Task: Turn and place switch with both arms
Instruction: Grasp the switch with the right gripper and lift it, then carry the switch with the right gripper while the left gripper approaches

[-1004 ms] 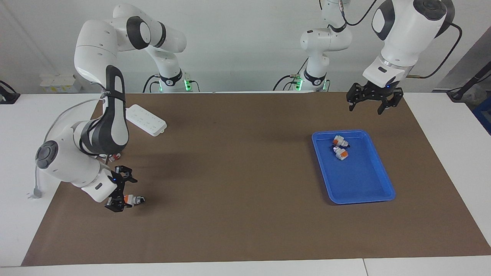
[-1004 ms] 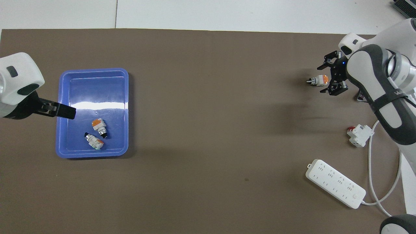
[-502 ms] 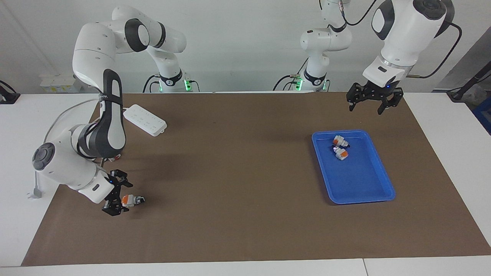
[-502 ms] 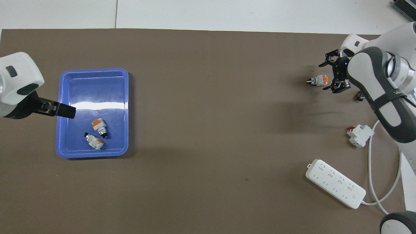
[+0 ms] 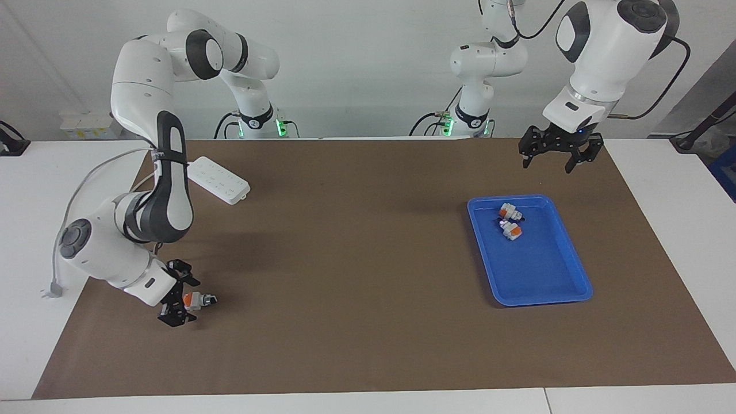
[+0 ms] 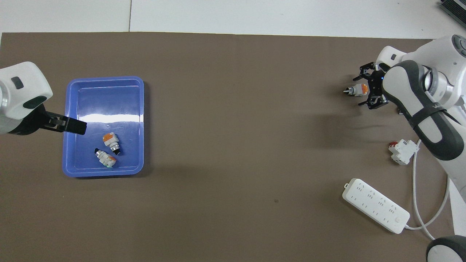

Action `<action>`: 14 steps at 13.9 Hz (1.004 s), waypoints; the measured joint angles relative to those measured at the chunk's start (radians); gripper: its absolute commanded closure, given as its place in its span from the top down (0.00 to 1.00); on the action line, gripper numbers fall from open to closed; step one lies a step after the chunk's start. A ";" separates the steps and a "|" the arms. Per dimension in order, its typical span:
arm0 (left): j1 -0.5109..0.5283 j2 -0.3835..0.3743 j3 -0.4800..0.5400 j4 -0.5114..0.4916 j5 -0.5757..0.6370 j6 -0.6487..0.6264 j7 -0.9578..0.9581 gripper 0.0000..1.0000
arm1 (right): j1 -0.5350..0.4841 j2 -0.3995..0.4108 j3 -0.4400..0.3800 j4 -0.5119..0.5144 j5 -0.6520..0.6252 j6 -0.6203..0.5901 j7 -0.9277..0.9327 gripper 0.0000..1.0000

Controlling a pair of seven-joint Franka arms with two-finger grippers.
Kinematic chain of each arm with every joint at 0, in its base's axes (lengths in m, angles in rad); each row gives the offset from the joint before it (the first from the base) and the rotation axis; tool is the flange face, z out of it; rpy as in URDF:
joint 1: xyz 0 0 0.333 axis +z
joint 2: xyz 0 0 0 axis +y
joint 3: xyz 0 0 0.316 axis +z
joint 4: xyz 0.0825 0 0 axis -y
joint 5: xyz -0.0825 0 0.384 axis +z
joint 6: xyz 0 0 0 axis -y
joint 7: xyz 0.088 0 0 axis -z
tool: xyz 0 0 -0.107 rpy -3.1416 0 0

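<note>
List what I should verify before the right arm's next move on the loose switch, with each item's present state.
1. The switch lies on the mat, apart from other parts: ok.
2. The right tool is open and straddles the switch's orange end: ok.
3. Contact between that tool and the switch: cannot tell.
4. The left tool is open and waits raised over the blue tray edge: ok.
5. The blue tray has bare floor for placing, beside the two switches already in it: ok.
</note>
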 measured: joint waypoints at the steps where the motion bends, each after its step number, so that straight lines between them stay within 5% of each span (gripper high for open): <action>1: 0.000 -0.003 0.000 -0.005 0.000 0.000 0.000 0.97 | -0.008 -0.002 0.003 -0.007 0.003 0.002 0.000 0.90; 2: 0.000 -0.006 0.000 -0.013 0.000 0.000 0.000 0.93 | -0.017 -0.005 0.009 -0.012 0.005 0.002 0.000 0.80; 6: -0.008 -0.032 -0.003 -0.058 -0.023 0.007 -0.008 0.82 | -0.032 -0.025 0.011 -0.033 0.021 0.001 -0.001 0.02; 14: -0.170 -0.047 -0.009 -0.107 -0.127 0.069 -0.360 0.72 | -0.042 -0.040 0.014 -0.054 0.200 -0.068 -0.002 0.00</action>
